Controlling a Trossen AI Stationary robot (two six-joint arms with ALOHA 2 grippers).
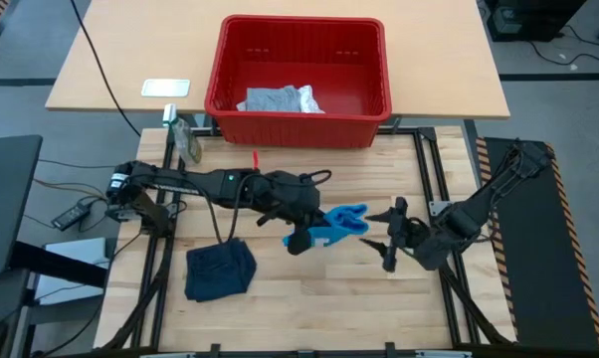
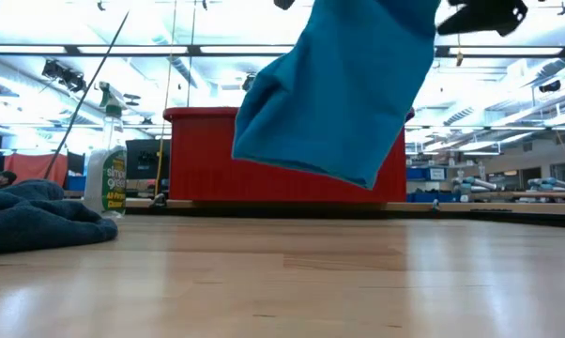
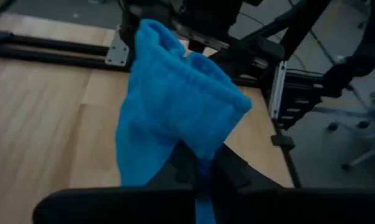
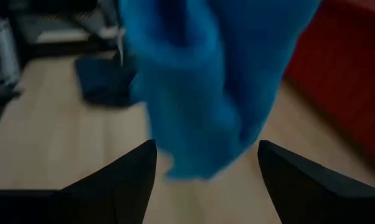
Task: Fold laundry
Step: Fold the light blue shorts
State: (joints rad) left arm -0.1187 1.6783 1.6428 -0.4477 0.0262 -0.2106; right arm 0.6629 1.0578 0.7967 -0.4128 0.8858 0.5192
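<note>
At the near side of the wooden table (image 1: 309, 298), a dark navy garment (image 1: 220, 270) is seen lying in a rough fold, only its edge being caught at the left of the low view. Farther in, a bright blue garment (image 1: 341, 225) is held clear of the table by the left gripper (image 3: 200, 171), which is clenched on its upper part; the gripping point itself is buried in cloth and hard to make out in the left wrist view. In the low view the garment's top is cut off by the frame. The right gripper (image 1: 391, 238) is set just beside the blue cloth with its fingers (image 4: 122, 180) spread apart and nothing between them. At the far left a spray bottle (image 2: 106, 164) is stood near the table's edge; its label is partly readable, possibly "Green", though the lettering is too small to be sure. Beyond it, a red basket (image 1: 369, 121) is placed on a second table, with a light grey garment (image 1: 278, 99) lying crumpled inside. A small white flat object (image 1: 166, 88) is seen left of the basket; what it is cannot be told.
</note>
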